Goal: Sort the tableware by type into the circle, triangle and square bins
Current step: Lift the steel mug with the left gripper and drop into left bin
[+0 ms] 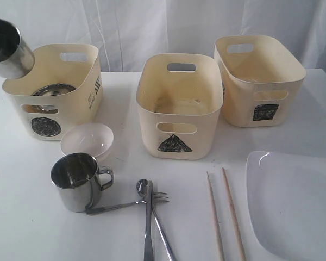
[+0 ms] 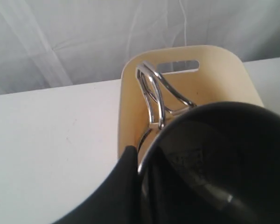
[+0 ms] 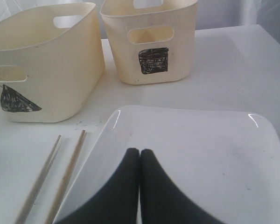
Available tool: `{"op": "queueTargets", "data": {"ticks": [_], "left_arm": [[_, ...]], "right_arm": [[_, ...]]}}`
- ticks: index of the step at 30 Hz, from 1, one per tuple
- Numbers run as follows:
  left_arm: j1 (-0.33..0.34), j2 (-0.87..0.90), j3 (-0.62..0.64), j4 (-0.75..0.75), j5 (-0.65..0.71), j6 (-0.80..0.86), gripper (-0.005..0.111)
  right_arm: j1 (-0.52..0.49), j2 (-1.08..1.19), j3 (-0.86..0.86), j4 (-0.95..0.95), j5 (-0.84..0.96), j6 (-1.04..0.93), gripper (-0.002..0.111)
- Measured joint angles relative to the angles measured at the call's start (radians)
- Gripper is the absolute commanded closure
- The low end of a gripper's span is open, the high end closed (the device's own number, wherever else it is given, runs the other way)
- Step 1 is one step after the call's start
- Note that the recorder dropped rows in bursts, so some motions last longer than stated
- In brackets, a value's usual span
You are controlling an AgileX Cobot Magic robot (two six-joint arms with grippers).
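Start at ten o'clock: your left gripper (image 2: pixel 142 172) pinches the rim of the lifted steel mug (image 1: pixel 8 49), which is tilted above the circle bin (image 1: pixel 87 81). A steel bowl (image 1: pixel 53 89) already lies in that bin (so one piece looks sorted, a second nearly). The small white bowl (image 1: pixel 88 140) sits at that bin's five o'clock, with the second steel mug (image 1: pixel 76 182) beyond it. The spoon (image 1: pixel 143 187), fork (image 1: pixel 119 205) and knife (image 1: pixel 148 234) lie crossed at six o'clock, below the triangle bin (image 1: pixel 179 136). The two chopsticks (image 1: pixel 214 217) lie at five. The triangle bin and the square bin (image 1: pixel 244 103) look unfilled. Your right gripper (image 3: pixel 140 158), fingers pressed together and empty, hangs over the plate (image 1: pixel 293 201) at four o'clock.
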Motion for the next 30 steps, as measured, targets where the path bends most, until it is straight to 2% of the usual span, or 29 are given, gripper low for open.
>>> {"op": "queueTargets", "data": {"ticks": [7,14,17,19,22,24,26,30], "left_arm": [[0.0,0.257,-0.206,0.0,-0.02,0.036,0.107],[-0.003,0.45,-0.317,0.004,-0.026,0.055,0.107],[-0.011,0.496,-0.337,0.006,-0.028,0.049,0.098],[-0.015,0.514,-0.339,0.008,-0.03,0.043,0.087],[-0.023,0.525,-0.341,0.008,-0.03,0.035,0.063],[-0.027,0.525,-0.343,0.008,-0.038,0.033,0.054],[-0.026,0.522,-0.345,0.008,-0.046,0.031,0.055],[-0.027,0.484,-0.345,0.006,-0.01,0.011,0.063]], "right_arm": [[0.0,0.0,0.0,0.0,0.0,0.0,0.108],[0.0,0.0,0.0,0.0,0.0,0.0,0.108],[0.0,0.0,0.0,0.0,0.0,0.0,0.108],[0.0,0.0,0.0,0.0,0.0,0.0,0.108],[0.0,0.0,0.0,0.0,0.0,0.0,0.108],[0.0,0.0,0.0,0.0,0.0,0.0,0.108],[0.0,0.0,0.0,0.0,0.0,0.0,0.108],[0.0,0.0,0.0,0.0,0.0,0.0,0.108]]}}
